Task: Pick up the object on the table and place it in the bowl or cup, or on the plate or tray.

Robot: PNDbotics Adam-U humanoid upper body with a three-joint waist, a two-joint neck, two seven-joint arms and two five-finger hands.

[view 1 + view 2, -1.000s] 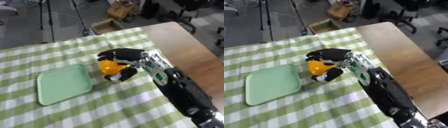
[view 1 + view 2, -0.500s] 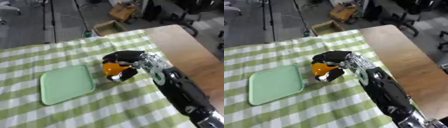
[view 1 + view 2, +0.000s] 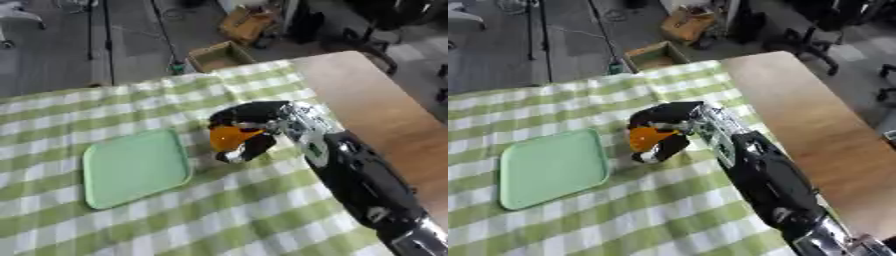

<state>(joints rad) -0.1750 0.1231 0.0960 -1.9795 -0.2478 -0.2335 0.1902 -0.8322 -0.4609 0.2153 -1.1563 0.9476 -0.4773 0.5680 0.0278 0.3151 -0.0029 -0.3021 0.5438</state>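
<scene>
An orange rounded object (image 3: 231, 136) sits inside my right hand (image 3: 255, 119), whose black fingers and thumb curl round it. The hand is over the green-and-white checked cloth, just right of the light green tray (image 3: 134, 167), close to its right edge. The tray lies flat on the cloth with nothing on it. My right arm (image 3: 761, 176) reaches in from the lower right. I cannot tell whether the orange object touches the cloth. My left hand shows in neither view.
The checked cloth (image 3: 114, 224) covers the left part of the table; bare brown tabletop (image 3: 376, 105) lies to the right. A cardboard box (image 3: 219, 55) and other items stand on the floor beyond the far edge.
The whole picture has shifted a little, so the camera has moved. My right hand still holds the orange object, about the same small distance from the tray's right edge.
</scene>
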